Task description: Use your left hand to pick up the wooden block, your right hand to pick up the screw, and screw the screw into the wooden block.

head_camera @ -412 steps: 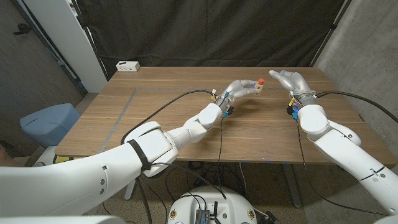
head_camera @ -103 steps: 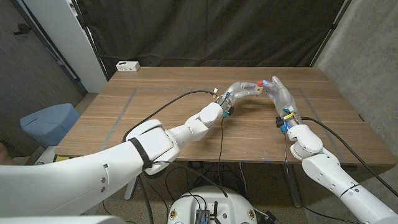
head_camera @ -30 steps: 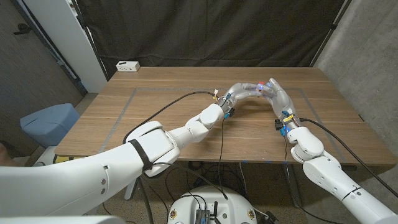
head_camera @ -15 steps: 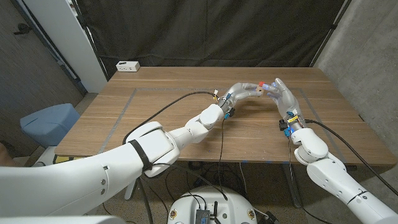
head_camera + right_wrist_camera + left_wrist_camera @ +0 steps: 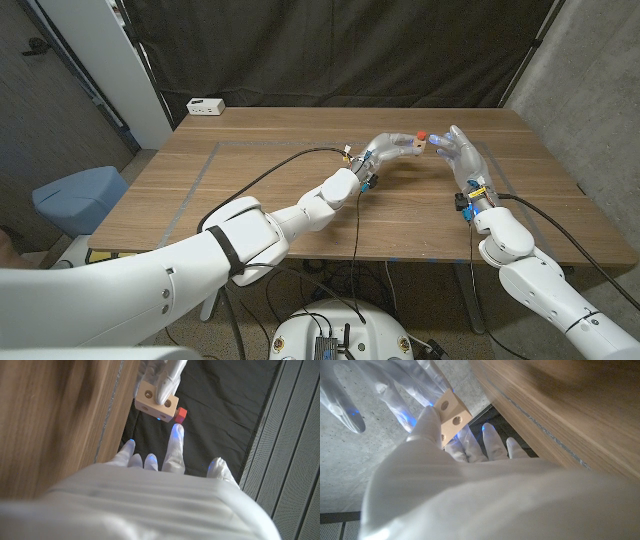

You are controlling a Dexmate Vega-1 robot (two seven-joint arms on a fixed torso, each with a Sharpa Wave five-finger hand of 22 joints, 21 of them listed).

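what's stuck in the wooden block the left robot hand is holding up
A red-headed screw sits in one end of the wooden block, held by the left robot hand. Other holes look empty. The screw's shaft is hidden, so its depth cannot be judged.

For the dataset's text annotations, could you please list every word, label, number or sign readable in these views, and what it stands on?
None can be read.
White box at the table's far left corner: dark marks on its face, too small to read.
Wooden block: plain holes, no print.
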